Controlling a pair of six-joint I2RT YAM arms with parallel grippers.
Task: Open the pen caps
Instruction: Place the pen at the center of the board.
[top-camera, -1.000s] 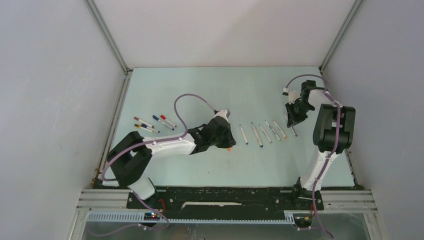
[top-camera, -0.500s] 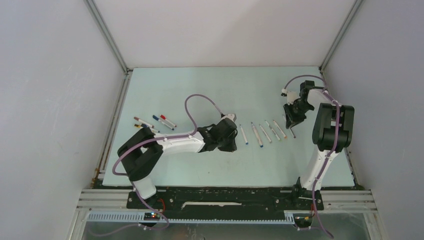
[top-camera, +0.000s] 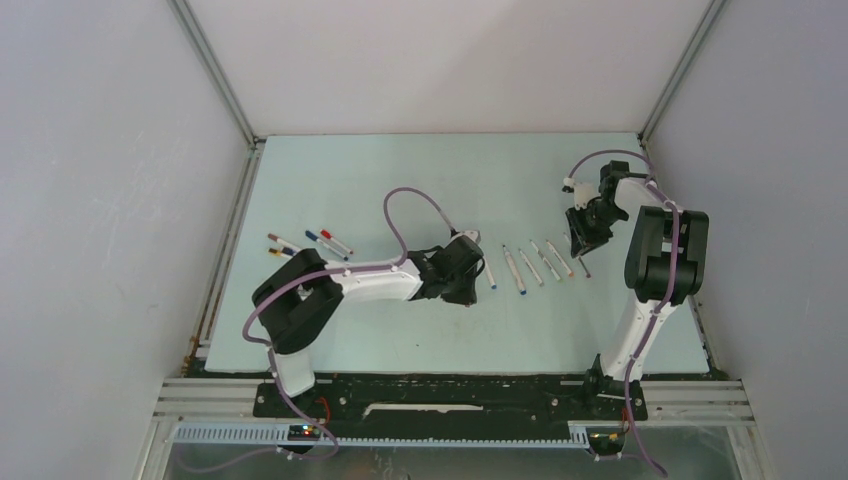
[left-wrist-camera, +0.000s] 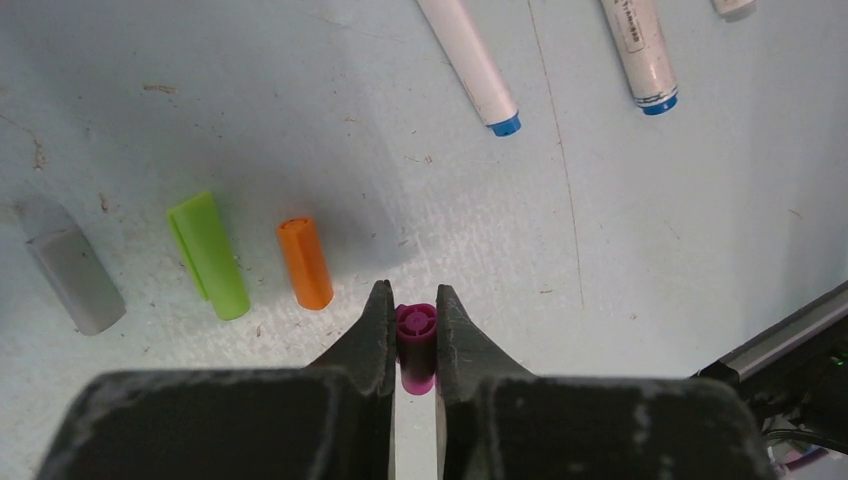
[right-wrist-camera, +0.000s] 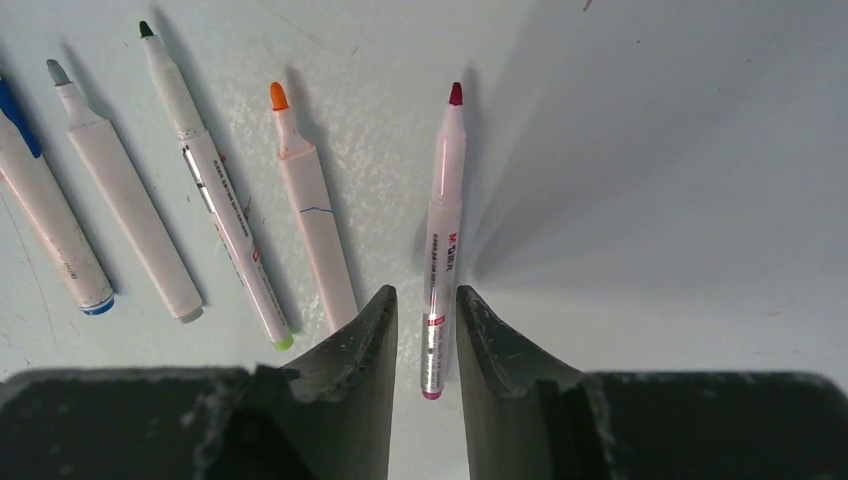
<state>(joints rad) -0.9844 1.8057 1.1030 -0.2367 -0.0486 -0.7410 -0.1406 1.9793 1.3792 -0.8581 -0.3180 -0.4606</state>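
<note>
Pen caps first: the magenta cap (left-wrist-camera: 416, 345) is pinched end-on between the left gripper's (left-wrist-camera: 411, 303) fingers (clamped tight, no gap showing), down near the table (left-wrist-camera: 650, 250). Whether it touches the surface is hard to say. Just beside it three loose caps lie flat, close but apart: the orange cap (left-wrist-camera: 305, 263), the green cap (left-wrist-camera: 208, 255) and the grey cap (left-wrist-camera: 75, 275). Two blue-ended pens (left-wrist-camera: 470, 60) lie further out. The right gripper (right-wrist-camera: 425, 296) has its jaws parted, straddling the tail of the red-tipped pen (right-wrist-camera: 444, 220), which lies flat. The orange-tipped pen (right-wrist-camera: 312, 230) lies next to it, uncapped.

Right gripper (right-wrist-camera: 425, 293) straddles uncapped pen (right-wrist-camera: 446, 180) — jaws apart
</note>
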